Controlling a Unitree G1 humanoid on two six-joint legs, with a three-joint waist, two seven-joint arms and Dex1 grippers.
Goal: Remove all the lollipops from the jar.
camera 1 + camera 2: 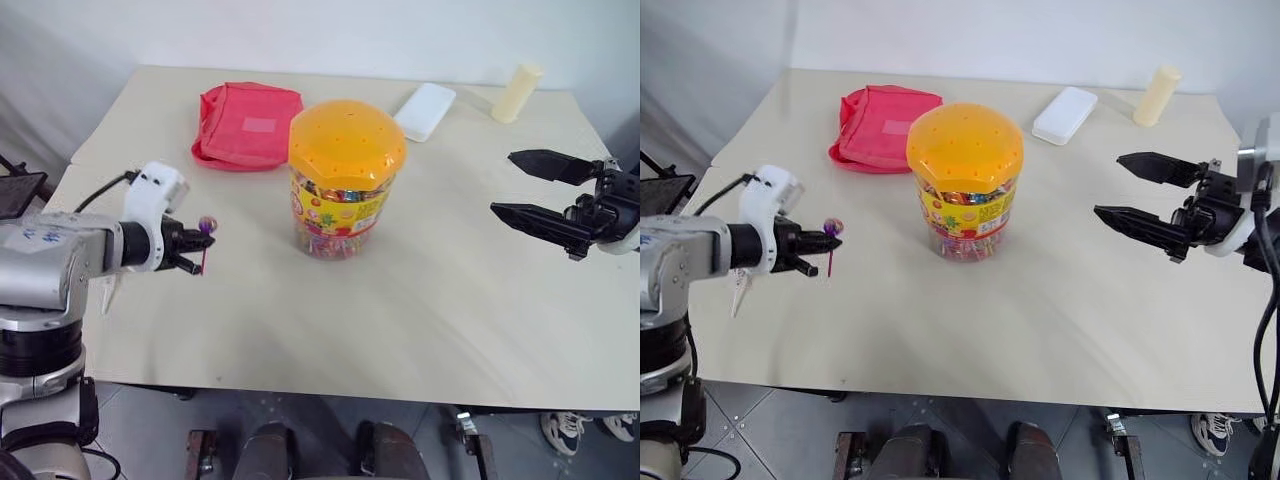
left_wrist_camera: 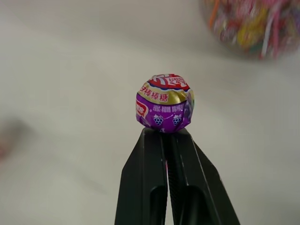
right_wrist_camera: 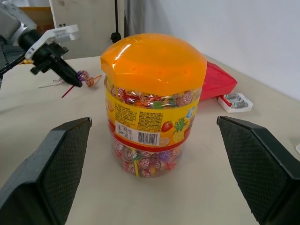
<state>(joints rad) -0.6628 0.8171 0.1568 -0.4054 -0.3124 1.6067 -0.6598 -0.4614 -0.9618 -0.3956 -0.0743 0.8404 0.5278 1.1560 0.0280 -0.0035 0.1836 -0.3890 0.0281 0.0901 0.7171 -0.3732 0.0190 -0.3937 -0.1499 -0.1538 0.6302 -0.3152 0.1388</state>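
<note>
You see the table (image 1: 420, 330) carrying every item here; both grippers hang above its surface.

The jar (image 1: 345, 180) stands upright near the table's centre, between the two grippers. Its orange domed lid (image 1: 347, 140) is seated on top, and wrapped candies show through the clear wall. Seen from the right gripper (image 1: 522, 190), the jar sits directly ahead of the fingertips, apart from them, with neither finger touching it.

The red pouch (image 1: 245, 125) lies flat beyond the jar, on the side toward the left gripper (image 1: 195, 245). The white case (image 1: 426, 110) lies beyond the jar, on the side toward the right gripper. The pale yellow cylinder (image 1: 517, 93) stands upright further out, past the right gripper's upper finger.

The right gripper points sideways toward the jar. Its two fingers are spread wide, with nothing between them.

The left gripper points toward the jar from the opposite side, well apart from it. Its fingers are pressed together on the stick of a purple lollipop (image 2: 164, 108). The wrapped head sits just above the fingertips, and the red stick (image 1: 203, 262) hangs below them, clear of the table.

An orange lollipop (image 3: 90, 80) lies on the table just beyond the left gripper's tips.
</note>
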